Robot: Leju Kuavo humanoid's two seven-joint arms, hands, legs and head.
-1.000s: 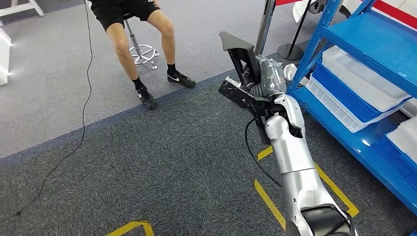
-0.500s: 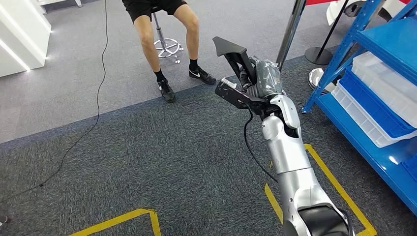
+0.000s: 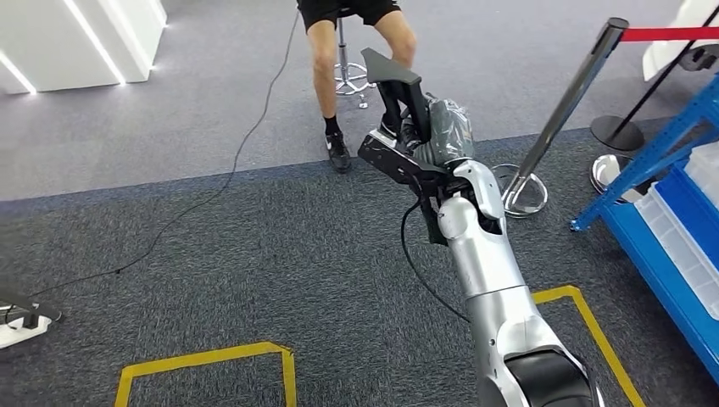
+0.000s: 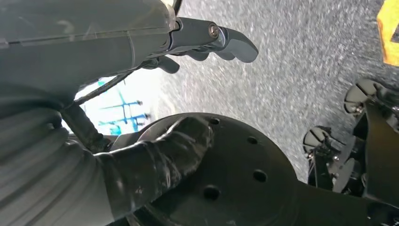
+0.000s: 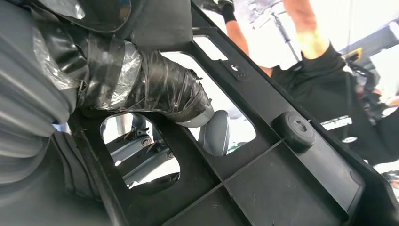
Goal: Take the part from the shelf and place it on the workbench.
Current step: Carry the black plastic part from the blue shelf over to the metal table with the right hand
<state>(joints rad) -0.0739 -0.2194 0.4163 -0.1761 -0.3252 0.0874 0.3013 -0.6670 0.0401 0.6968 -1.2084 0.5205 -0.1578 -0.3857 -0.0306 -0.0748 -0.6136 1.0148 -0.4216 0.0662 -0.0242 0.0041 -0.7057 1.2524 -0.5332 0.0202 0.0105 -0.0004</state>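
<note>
One black plastic part (image 3: 398, 119) held aloft at 12 o'clock over grey carpet (image 3: 280, 263), grasped by right hand (image 3: 441, 136), thumb (image 5: 155, 94) through an opening. Left hand (image 4: 207, 40) empty, fingers loosely apart. One seated person (image 3: 356, 59) beyond. One blue shelf (image 3: 678, 212) at 3 o'clock.

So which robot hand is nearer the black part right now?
Right. The right robot hand grips the black part, fingers through its openings. The left robot hand hangs low over the carpet, holding nothing.
</note>
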